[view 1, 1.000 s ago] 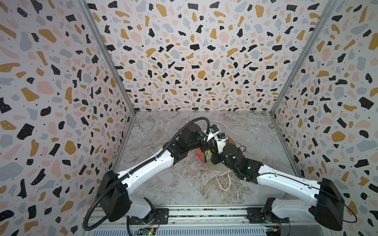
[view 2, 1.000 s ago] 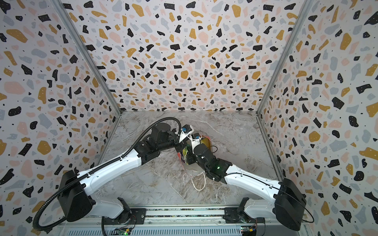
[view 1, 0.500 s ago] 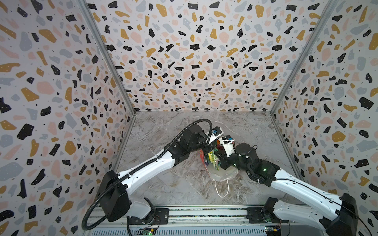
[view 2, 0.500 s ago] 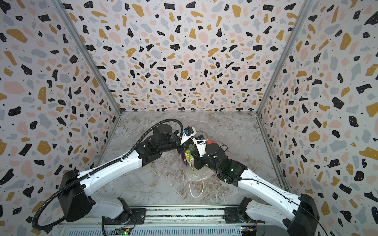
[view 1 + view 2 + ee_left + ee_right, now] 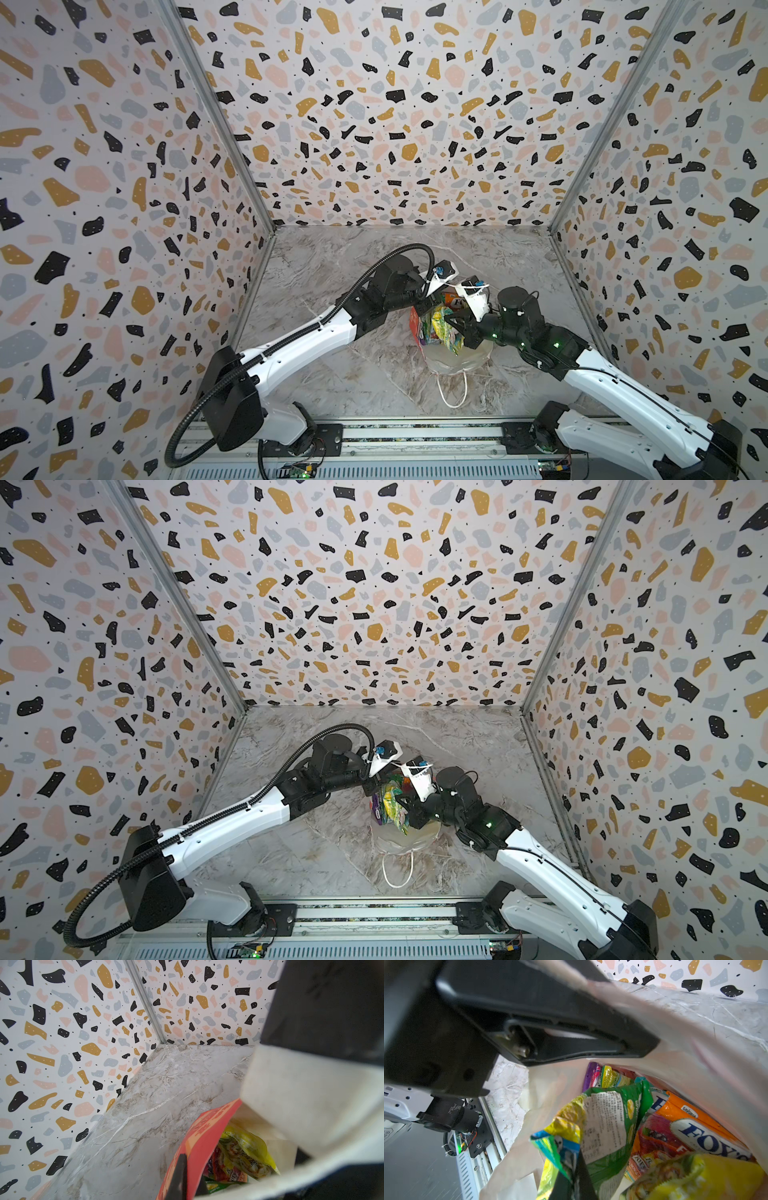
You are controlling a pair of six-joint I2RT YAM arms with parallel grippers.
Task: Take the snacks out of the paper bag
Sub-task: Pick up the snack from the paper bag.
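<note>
**A:** Where does the green packet lie from the right gripper?

**B:** Its corner is pinched between the clenched fingers. Its length runs ahead of the tips, among the other snacks.

**A:** And the left gripper?

**B:** It's clamped on the paper bag wall, alongside. Bare marble floor lies behind the right fingers.

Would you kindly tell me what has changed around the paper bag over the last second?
The right pincer, shut on the green packet, drew back towards the robot's right. The paper bag was pulled open wide with it, so the snacks now show clearly from above. The left pincer stayed clamped on the bag's red wall, and no packet has left the bag yet.
</note>
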